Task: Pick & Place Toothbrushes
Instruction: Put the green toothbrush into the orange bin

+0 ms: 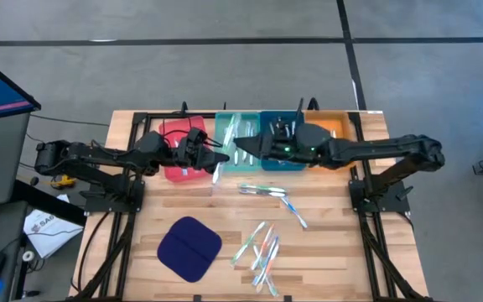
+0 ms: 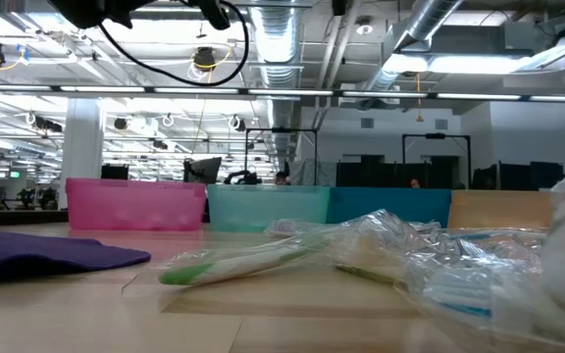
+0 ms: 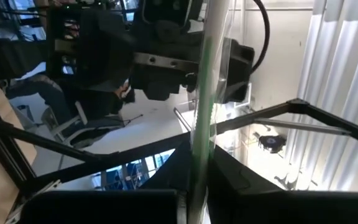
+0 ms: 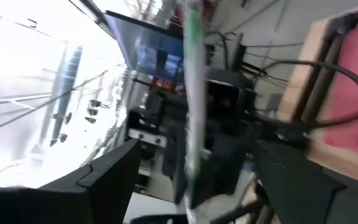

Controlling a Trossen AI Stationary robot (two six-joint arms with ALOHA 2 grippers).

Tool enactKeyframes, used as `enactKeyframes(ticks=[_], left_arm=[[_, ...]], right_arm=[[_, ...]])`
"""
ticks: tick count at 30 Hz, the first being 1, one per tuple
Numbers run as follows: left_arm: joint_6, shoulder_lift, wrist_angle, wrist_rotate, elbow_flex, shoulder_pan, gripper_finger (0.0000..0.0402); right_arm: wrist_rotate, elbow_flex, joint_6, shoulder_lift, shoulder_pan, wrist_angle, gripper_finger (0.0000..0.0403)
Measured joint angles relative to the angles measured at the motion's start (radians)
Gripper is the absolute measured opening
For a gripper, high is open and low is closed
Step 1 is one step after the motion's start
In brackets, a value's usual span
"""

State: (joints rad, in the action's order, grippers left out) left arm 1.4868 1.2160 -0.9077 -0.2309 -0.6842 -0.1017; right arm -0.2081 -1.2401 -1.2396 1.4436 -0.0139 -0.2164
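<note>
A toothbrush in a clear wrapper with a green stripe is held in the air over the near edge of the teal tray, with my left gripper shut on it. My right gripper comes from the table's right, open. Its two fingers stop just short of that toothbrush without touching it. Several more wrapped toothbrushes lie flat on the table near the front, and a few others lie nearer the trays. My left gripper pinches the toothbrush between its two fingers about midway along its length. The fingers come roughly level from the table's left and lie across the brush. The brush is lifted clear, one end toward the far edge and the other toward the near edge.
Red, teal, blue and orange trays stand in a row at the far side. A dark blue cloth pad lies front left. In the low view, wrapped toothbrushes lie before the trays.
</note>
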Motion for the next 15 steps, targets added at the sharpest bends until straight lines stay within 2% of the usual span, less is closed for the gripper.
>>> enactKeyframes(ticks=[6, 15], left_arm=[[-0.004, 0.000, 0.000, 0.035, 0.000, 0.005, 0.0013], [-0.010, 0.000, 0.002, 0.065, 0.000, 0.005, 0.0013]], right_arm=[[-0.001, -0.001, 0.077, 0.050, -0.003, -0.183, 0.0305], [-0.002, -0.001, 0.072, 0.050, 0.008, -0.111, 0.0305]])
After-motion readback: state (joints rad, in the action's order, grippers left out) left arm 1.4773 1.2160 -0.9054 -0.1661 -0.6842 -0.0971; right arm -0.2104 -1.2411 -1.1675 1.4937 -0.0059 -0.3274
